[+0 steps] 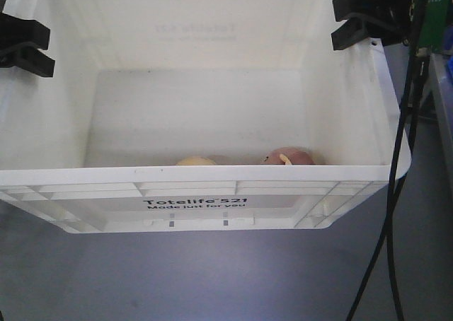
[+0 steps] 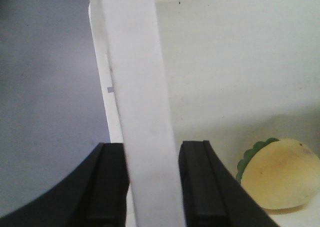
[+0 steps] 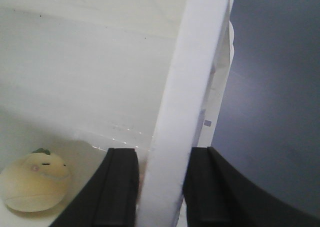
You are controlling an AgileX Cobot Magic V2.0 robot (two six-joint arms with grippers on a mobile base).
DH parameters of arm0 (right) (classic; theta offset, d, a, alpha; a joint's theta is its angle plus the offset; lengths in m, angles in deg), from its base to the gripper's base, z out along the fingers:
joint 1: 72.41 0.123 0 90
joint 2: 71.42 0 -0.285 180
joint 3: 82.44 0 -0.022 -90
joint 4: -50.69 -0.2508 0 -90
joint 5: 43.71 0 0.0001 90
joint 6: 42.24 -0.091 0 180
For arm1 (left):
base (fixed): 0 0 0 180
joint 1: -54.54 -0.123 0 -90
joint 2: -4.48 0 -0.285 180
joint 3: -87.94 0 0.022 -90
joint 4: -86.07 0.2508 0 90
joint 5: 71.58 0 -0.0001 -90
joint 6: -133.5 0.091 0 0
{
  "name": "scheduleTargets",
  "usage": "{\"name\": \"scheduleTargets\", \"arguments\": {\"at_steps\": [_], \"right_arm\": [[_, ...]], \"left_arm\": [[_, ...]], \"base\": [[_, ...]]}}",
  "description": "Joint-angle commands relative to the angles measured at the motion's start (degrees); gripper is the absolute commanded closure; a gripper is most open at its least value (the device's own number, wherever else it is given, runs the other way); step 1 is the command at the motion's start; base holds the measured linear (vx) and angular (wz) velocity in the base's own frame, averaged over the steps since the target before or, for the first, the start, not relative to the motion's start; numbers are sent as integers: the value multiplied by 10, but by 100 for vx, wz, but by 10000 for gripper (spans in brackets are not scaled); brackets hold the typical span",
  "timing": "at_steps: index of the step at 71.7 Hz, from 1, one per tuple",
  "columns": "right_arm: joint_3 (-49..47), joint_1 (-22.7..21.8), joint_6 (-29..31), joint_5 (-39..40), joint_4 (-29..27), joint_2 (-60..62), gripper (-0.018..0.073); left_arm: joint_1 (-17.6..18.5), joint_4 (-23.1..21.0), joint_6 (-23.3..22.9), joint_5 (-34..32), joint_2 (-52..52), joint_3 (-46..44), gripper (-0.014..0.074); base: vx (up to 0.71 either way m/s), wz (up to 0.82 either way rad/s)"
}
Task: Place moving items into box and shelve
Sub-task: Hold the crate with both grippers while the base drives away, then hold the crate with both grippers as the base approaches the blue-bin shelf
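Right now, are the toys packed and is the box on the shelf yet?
Done: both toys, the cream toy and the reddish-brown toy, lie inside the white box. In hand: the left gripper and the right gripper each clamp a side wall. Left: shelving the box; no shelf is in view.

The white crate [image 1: 212, 204] is a big rectangular plastic tub, open on top, with a ribbed rim and black "Totelife 521 Made just for you" print on its near wall. Both lumps sit on the crate's floor, tucked against that printed wall so only their tops peek over. The cream lump [image 1: 196, 161] is about mid-wall. The reddish-brown lump [image 1: 294, 156], with a yellow streak, is just to its right.
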Motion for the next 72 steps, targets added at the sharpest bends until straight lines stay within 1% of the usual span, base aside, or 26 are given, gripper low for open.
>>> {"name": "scheduleTargets", "arguments": {"at_steps": [1, 30, 72], "right_arm": [[-25, 9, 11, 62, -94, 26, 571], [-25, 9, 11, 62, -94, 26, 571], [-25, 9, 11, 62, -94, 26, 571]], "left_arm": [[11, -115, 7, -68, 23, -25, 623], [11, -114, 7, -68, 23, -25, 623], [11, -114, 7, -68, 23, -25, 623]], "base": [[23, -49], [24, -42], [30, -29]]}}
